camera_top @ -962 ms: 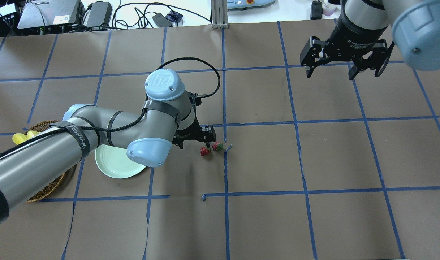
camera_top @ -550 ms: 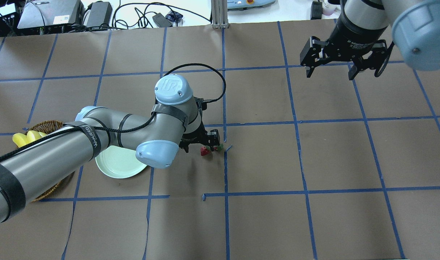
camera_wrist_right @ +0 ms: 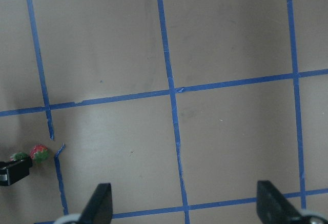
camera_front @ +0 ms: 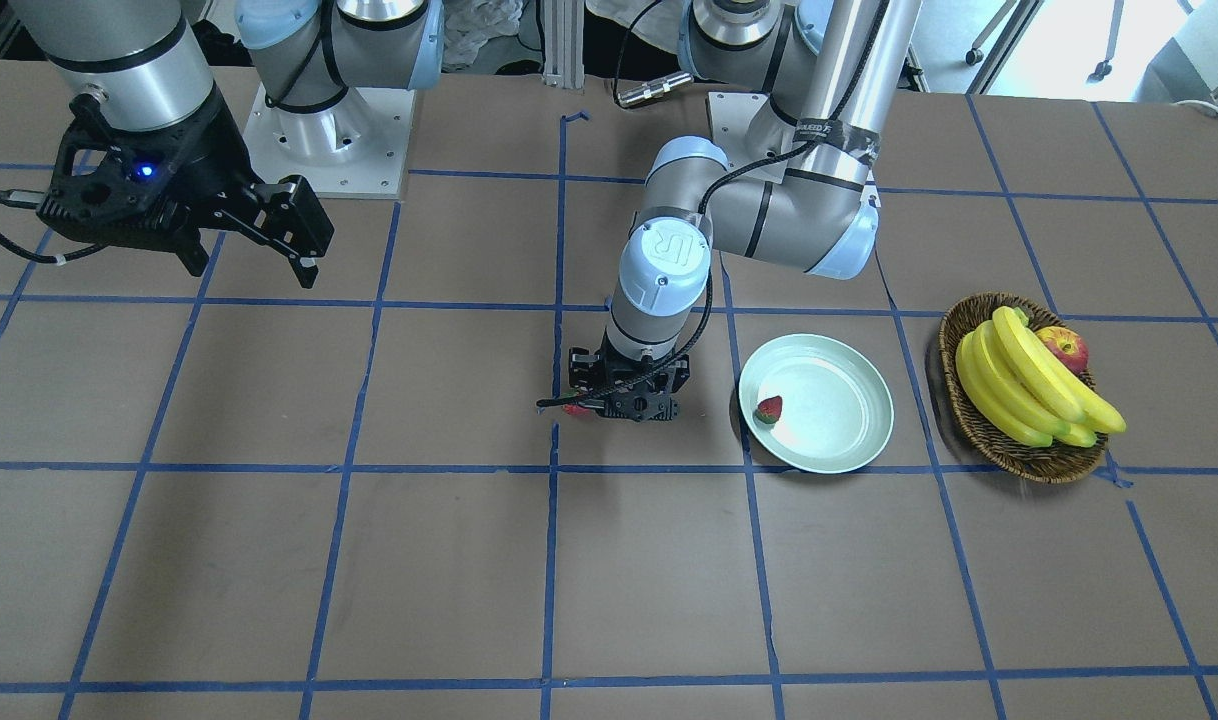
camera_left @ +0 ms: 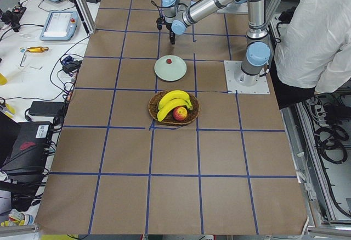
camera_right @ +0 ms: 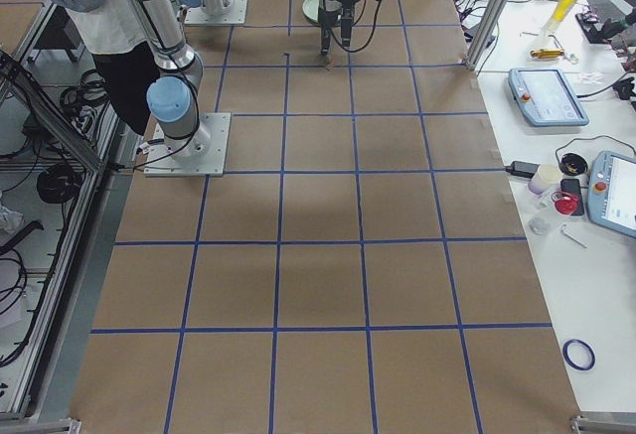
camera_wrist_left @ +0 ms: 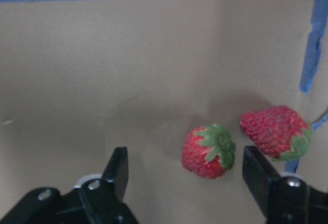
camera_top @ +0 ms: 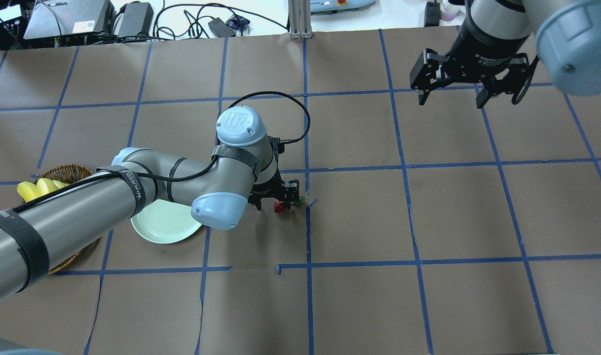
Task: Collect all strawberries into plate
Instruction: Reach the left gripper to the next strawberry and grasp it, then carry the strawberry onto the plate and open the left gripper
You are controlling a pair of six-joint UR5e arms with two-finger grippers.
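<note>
2 red, seed-dotted strawberries (camera_wrist_left: 205,157) wear green leafy caps.

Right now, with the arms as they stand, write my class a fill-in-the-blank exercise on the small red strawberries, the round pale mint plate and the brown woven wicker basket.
1. The round pale mint plate holds ___ small red strawberry.
2. Outside the plate, ___ strawberries lie on the brown paper table.
3. The left gripper, low over them, is ___.
4. The brown woven wicker basket holds yellow bananas and a red-yellow ___.

Missing words: one; two; open; apple.
</note>
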